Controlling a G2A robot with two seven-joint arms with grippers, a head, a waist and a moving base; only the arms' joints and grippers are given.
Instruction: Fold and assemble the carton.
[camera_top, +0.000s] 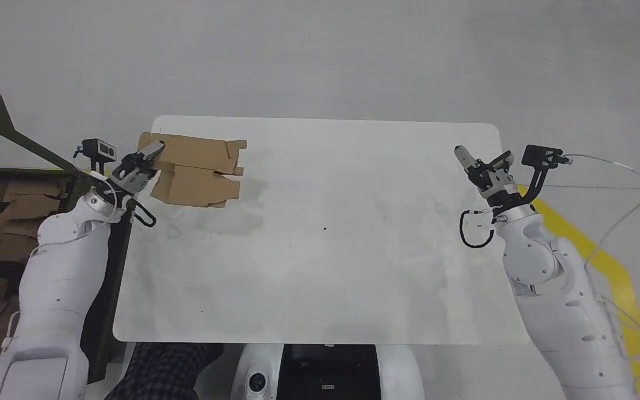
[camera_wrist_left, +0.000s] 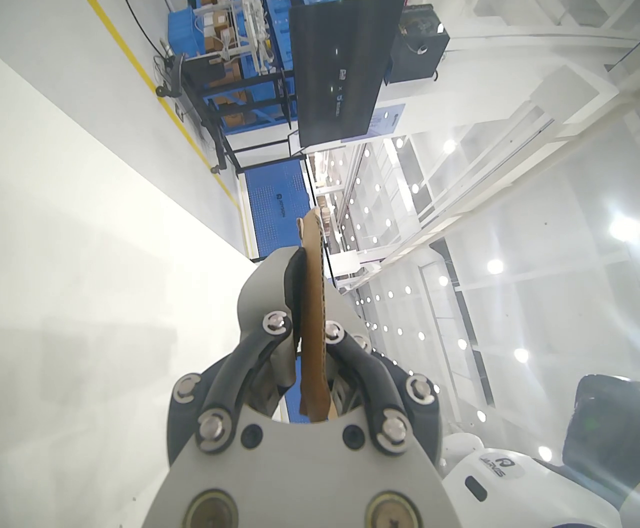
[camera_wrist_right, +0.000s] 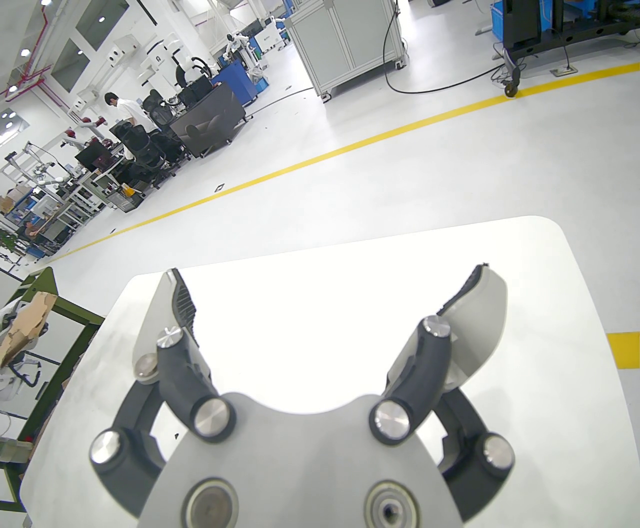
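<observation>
A flat brown cardboard carton hangs over the far left corner of the white table. My left gripper is shut on its left edge, holding it up off the table. In the left wrist view the carton stands edge-on between the two fingers. My right gripper hovers open near the table's far right corner with nothing in it; its fingers are spread wide over the table. Far off across the table, the carton appears again.
A dark green rack stands off the table's left side, with more flat cardboard below it. A yellow floor line runs by the right side. The table's middle and near part are bare.
</observation>
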